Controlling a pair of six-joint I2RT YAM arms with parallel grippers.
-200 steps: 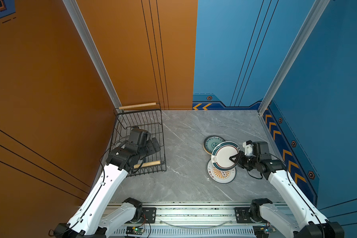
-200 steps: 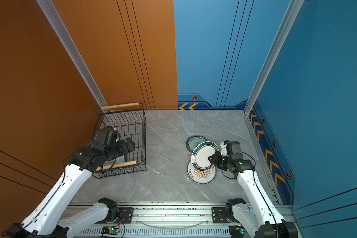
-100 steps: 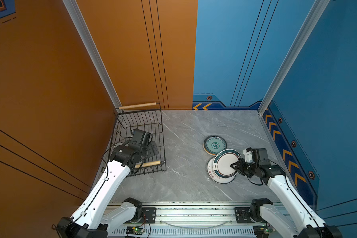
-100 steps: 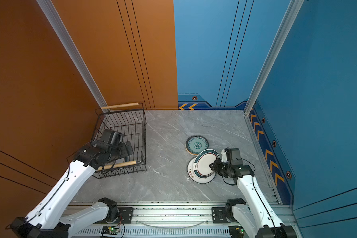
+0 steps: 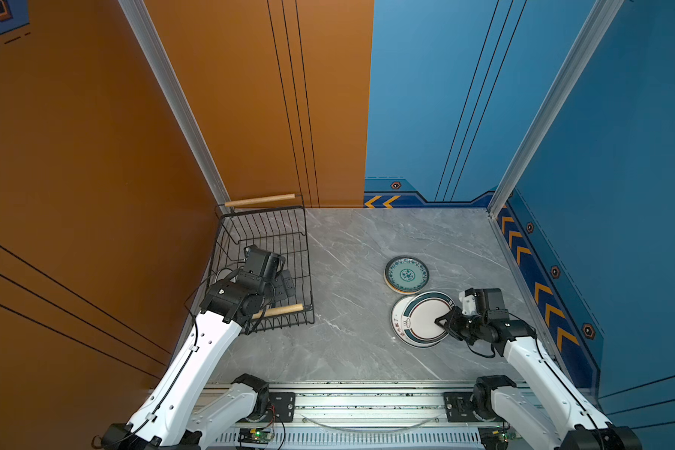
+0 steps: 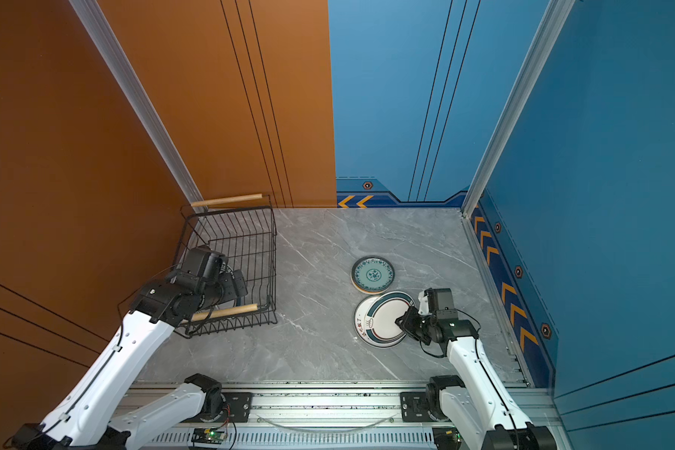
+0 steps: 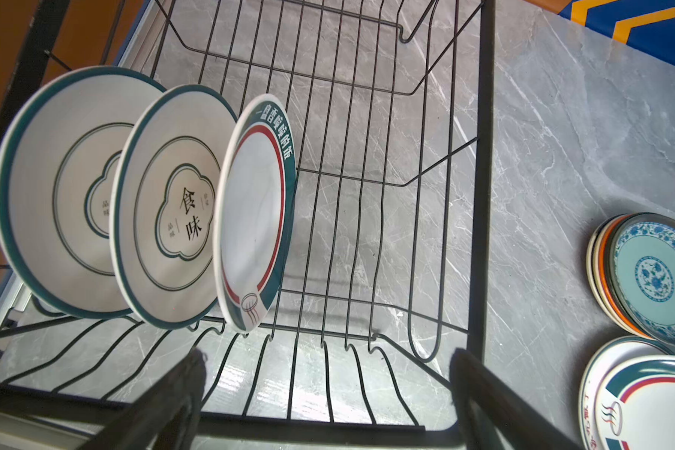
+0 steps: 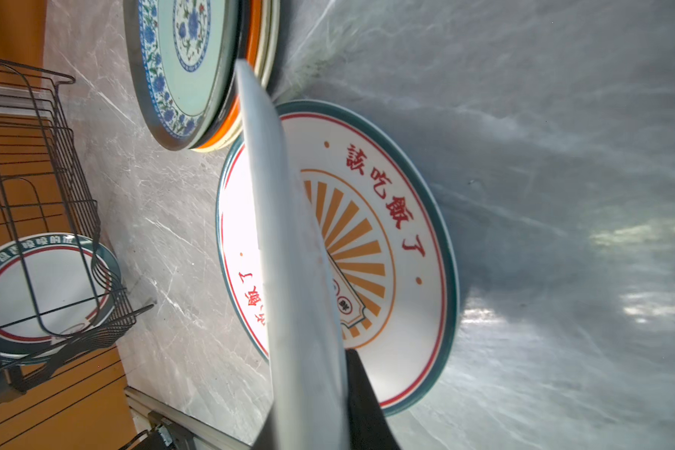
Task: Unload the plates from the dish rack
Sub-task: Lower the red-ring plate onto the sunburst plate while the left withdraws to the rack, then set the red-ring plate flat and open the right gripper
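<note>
Plate (image 5: 425,320) lower now over grey marble tabletop (image 5: 347,272)

Black wire dish rack (image 5: 264,224) with two pale wooden handles, left of centre in both top views. Holds three large white plates (image 7: 172,202), dark-rimmed, upright on edge, side by side. Right of centre, stack of small plates (image 5: 407,274), teal-patterned one on top. Just below it, sunburst plate (image 8: 390,233) lying flat, tilted plate (image 5: 419,315) with green-and-red rim partly over it

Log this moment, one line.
left jaws open at dish rack | right jaws grip green-rimmed plate over sunburst plate | three plates racked
</note>
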